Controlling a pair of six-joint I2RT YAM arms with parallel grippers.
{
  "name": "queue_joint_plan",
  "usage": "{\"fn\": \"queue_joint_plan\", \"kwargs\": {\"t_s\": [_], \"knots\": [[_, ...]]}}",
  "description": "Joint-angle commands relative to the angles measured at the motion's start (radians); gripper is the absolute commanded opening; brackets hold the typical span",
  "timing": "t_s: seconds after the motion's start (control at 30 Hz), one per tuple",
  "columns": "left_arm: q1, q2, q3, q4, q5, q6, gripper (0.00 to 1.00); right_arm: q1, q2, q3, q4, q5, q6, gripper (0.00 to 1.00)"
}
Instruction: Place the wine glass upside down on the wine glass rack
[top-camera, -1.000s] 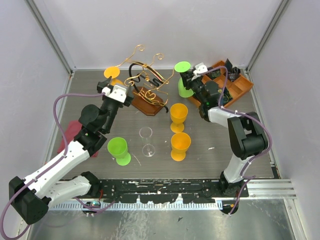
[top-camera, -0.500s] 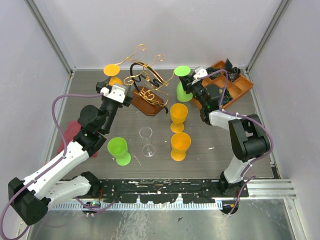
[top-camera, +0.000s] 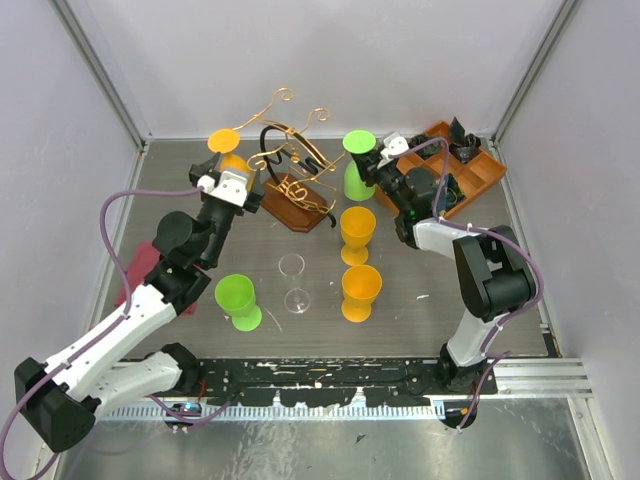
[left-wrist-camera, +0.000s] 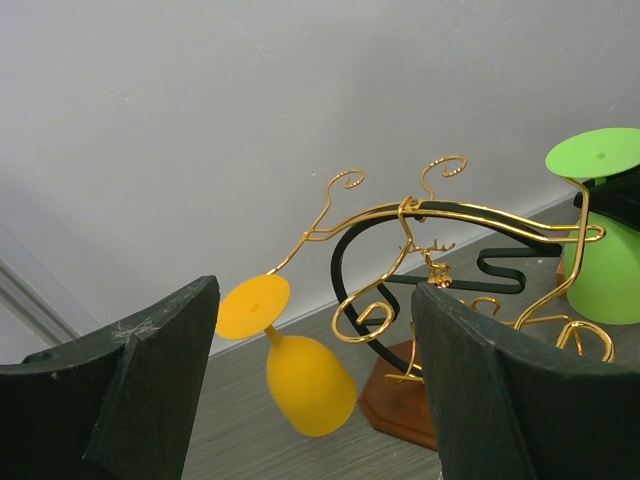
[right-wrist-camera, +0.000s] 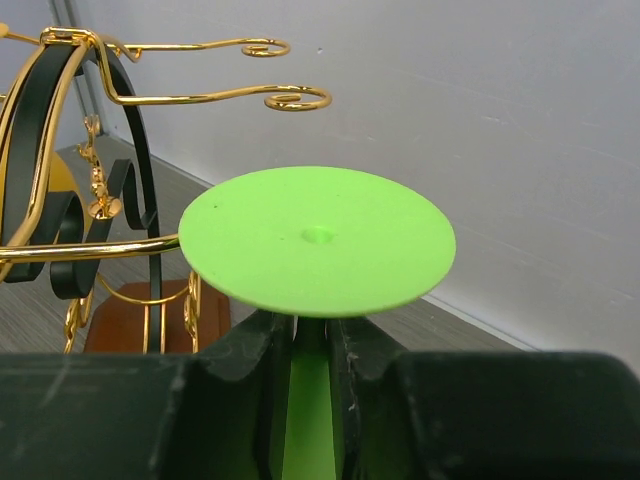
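We see the inverted green glass (top-camera: 356, 178) carried leftward since the earlier frames, now at the rack's (top-camera: 292, 195) right arm. Right fingers (right-wrist-camera: 245, 375) clamp its stem. Left fingers (left-wrist-camera: 130, 400) stand wide apart, empty.

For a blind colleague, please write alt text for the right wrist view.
The right gripper is shut on the stem of an upside-down green wine glass, its round foot on top. At left stands the gold wire wine glass rack on its wooden base.
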Motion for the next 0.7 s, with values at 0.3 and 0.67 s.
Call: {"fn": "queue_joint_plan", "kwargs": {"t_s": [0.3, 0.67], "knots": [[0.004, -0.018, -0.026, 0.029, -0.012, -0.003, 0.85, 0.018, -0.039, 0.017, -0.004, 0.058, -0.084, 0.52], [0.006, -0.018, -0.035, 0.034, -0.017, -0.005, 0.85, -0.01, -0.135, -0.05, -0.034, 0.08, -0.122, 0.64]]}}
